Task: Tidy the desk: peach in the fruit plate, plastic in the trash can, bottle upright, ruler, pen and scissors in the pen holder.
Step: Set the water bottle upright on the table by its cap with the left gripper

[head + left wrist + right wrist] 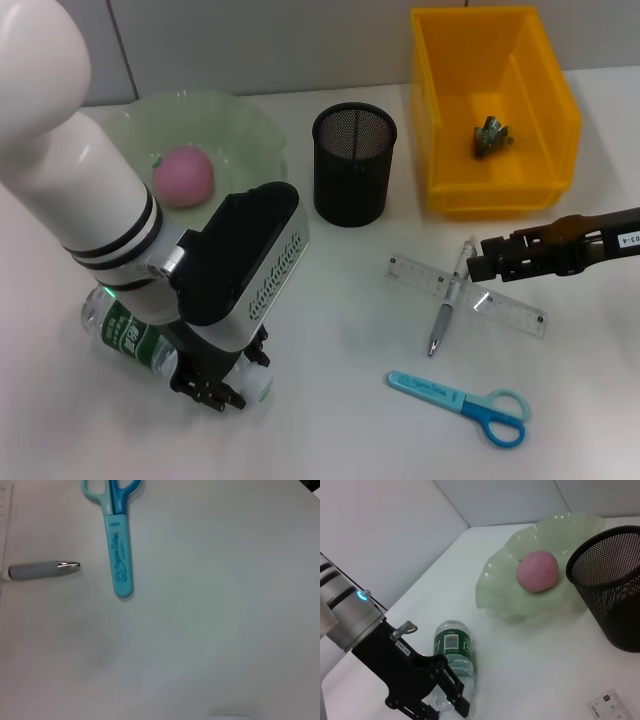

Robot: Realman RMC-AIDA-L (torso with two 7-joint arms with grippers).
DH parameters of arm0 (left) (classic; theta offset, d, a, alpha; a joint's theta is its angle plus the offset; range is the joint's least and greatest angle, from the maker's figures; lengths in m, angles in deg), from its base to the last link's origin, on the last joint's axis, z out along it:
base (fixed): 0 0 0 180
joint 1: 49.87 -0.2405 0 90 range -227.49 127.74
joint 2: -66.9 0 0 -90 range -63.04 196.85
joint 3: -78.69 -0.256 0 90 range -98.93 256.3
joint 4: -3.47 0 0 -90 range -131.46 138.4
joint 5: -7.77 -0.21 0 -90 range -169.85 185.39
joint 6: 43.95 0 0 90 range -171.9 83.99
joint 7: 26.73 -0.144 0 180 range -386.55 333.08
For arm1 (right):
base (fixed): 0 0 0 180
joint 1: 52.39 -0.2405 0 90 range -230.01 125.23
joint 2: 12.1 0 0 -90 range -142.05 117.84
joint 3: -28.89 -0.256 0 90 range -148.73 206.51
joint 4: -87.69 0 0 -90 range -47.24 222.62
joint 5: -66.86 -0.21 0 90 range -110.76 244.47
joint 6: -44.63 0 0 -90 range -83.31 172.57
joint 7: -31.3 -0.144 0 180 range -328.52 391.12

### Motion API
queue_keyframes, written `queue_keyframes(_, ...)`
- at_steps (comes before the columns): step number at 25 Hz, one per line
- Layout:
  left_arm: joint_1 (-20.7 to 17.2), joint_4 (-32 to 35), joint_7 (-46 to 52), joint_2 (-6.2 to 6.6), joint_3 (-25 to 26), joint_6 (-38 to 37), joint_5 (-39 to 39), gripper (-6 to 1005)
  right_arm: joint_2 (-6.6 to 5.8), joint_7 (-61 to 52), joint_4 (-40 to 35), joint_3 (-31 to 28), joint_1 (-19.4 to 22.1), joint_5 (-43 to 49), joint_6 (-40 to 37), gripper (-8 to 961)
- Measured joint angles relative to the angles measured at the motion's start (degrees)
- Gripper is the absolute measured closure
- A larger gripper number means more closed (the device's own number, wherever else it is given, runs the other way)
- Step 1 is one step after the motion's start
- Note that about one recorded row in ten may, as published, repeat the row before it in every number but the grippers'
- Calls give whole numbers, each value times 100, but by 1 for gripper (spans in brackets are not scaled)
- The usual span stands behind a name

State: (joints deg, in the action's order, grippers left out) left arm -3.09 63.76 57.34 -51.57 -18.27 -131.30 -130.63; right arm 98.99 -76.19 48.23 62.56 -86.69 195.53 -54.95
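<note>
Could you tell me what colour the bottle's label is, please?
Green label, clearest in the right wrist view.

From my remote seat: open bench (330,300) between the left end effector (215,385), low over the lying bottle (130,335) at 8 o'clock, and the crossed ruler (510,312) and pen (447,312) at 3. Scissors (460,402) block 5 o'clock; pen holder (354,165) stands at 12.
</note>
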Motion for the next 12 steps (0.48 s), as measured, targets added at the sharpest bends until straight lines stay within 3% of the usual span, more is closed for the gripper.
queue_keyframes(12, -60, 70, 37, 16, 116, -70, 39, 553, 0, 0, 0, 0, 3, -1, 0, 231)
